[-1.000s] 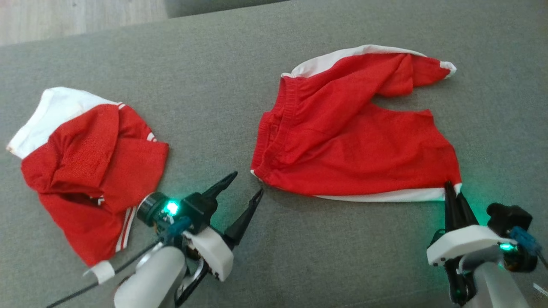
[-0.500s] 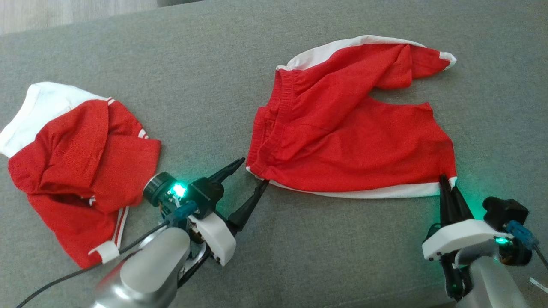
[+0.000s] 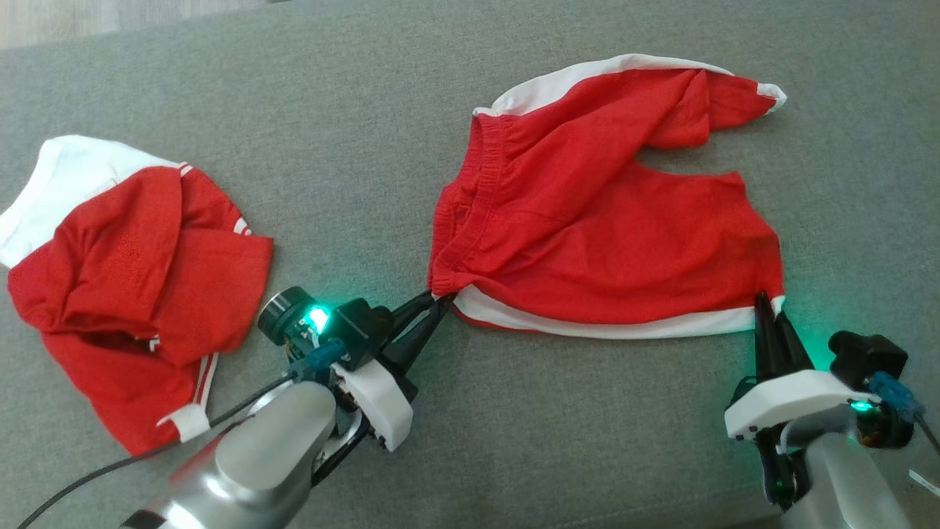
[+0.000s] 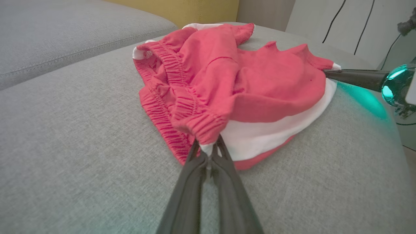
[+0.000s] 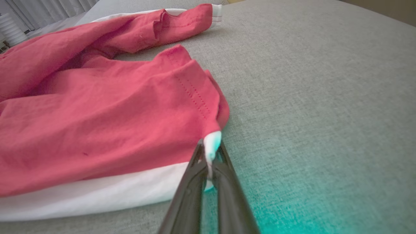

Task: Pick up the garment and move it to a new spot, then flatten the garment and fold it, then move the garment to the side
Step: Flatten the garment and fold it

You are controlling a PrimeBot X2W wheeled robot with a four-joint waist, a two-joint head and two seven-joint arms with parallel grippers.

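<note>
The garment [image 3: 602, 220] is a pair of red shorts with white side stripes, spread on the grey cushion. My left gripper [image 3: 439, 299] is shut on its near waistband corner, where a bit of white fabric sits pinched between the fingers [image 4: 208, 152]. My right gripper [image 3: 767, 305] is shut on the near leg-hem corner, a white tip caught between its fingers [image 5: 209, 152]. In the left wrist view the right gripper's fingers [image 4: 354, 79] reach the garment [image 4: 234, 84] from the right. One leg [image 5: 156, 26] lies folded over at the far side.
A second red and white garment [image 3: 139, 272] lies crumpled at the left of the cushion [image 3: 352, 132], close to my left arm. A cable [image 3: 95, 477] trails from the left wrist. Open grey fabric stretches in front of and behind the shorts.
My left gripper moved forward to the waistband corner and closed on it. The right gripper kept its grip on the hem corner.
</note>
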